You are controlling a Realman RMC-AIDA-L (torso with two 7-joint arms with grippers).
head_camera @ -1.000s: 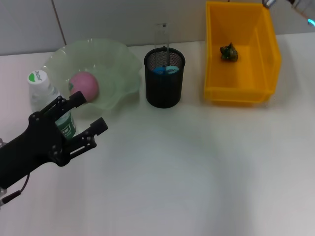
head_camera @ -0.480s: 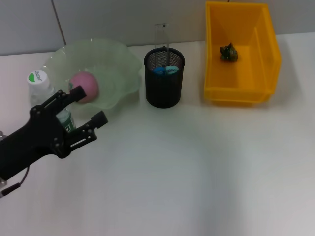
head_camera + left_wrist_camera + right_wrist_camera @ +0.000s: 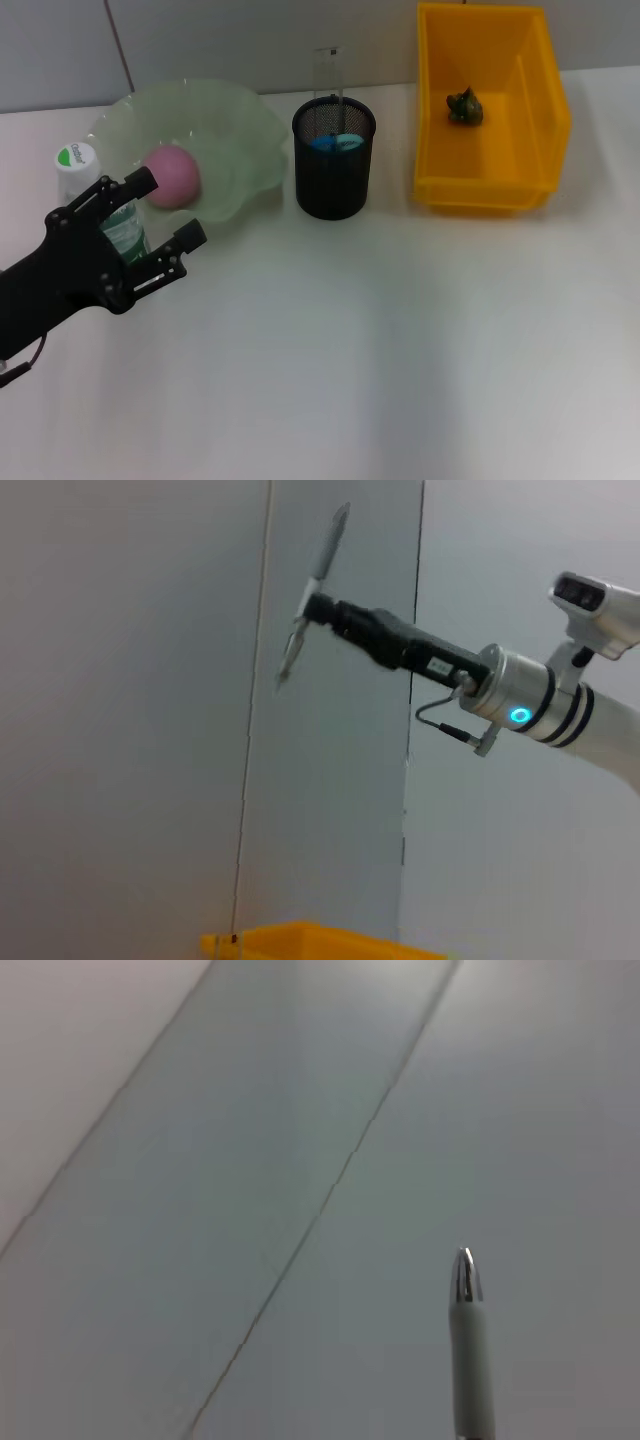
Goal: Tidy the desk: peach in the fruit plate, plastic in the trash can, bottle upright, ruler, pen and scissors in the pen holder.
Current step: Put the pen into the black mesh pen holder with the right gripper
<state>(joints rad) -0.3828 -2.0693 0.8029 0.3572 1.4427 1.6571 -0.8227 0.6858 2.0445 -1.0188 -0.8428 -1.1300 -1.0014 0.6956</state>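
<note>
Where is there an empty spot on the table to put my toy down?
The big bare patch is the near half of the table, in front of the pen holder and yellow bin. It's crowded at the far left, where the left gripper sits open by the bottle and fruit plate.

The left gripper (image 3: 165,210) is matte black throughout, built from skeletal linkage fingers with squared black blocks (image 3: 141,181) at the tips. A thin black cable runs beneath its black wrist housing. In the left wrist view, the right arm (image 3: 560,710) has a glossy white shell, a silver cylindrical wrist collar with black bands, a lit cyan ring indicator, a looped grey cable, and a black gripper body.
</note>
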